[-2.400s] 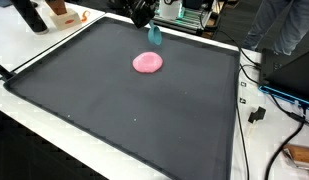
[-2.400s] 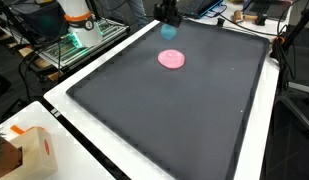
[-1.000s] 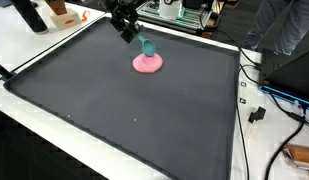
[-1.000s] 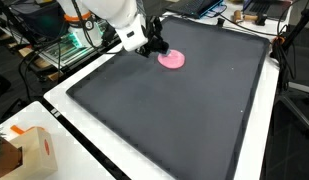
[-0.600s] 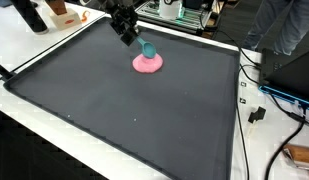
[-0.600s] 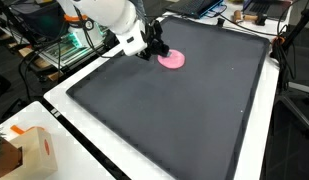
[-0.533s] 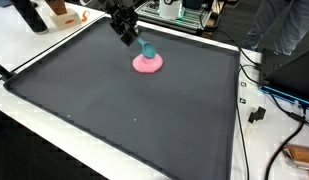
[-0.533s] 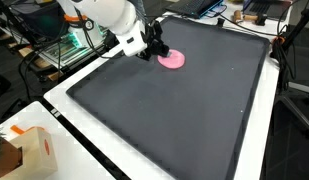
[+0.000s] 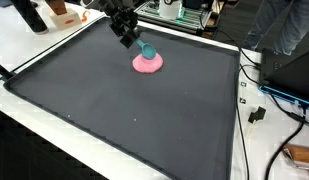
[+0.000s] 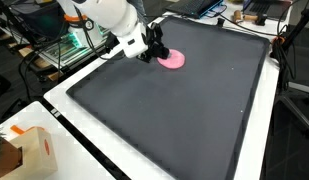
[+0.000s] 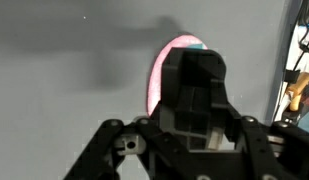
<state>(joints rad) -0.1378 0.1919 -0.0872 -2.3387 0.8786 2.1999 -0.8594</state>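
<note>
A flat pink disc lies on the far half of a big black mat; in the other exterior view the disc sits just beyond the gripper. My black gripper leans down over the disc's far edge, shut on a small teal object that rests at or just above the disc. In the wrist view the fingers are apart and cover most of the disc; only a sliver of the teal object peeks out at their tips. From the side the gripper hides the teal object.
The mat covers a white table. A cardboard box stands at the near corner. Cables and a plug lie past the mat's edge. A green-lit rack and other gear stand behind the arm.
Over 2.4 s the gripper came down from the mat's far edge with the teal object to the pink disc. In the last half second it has barely moved.
</note>
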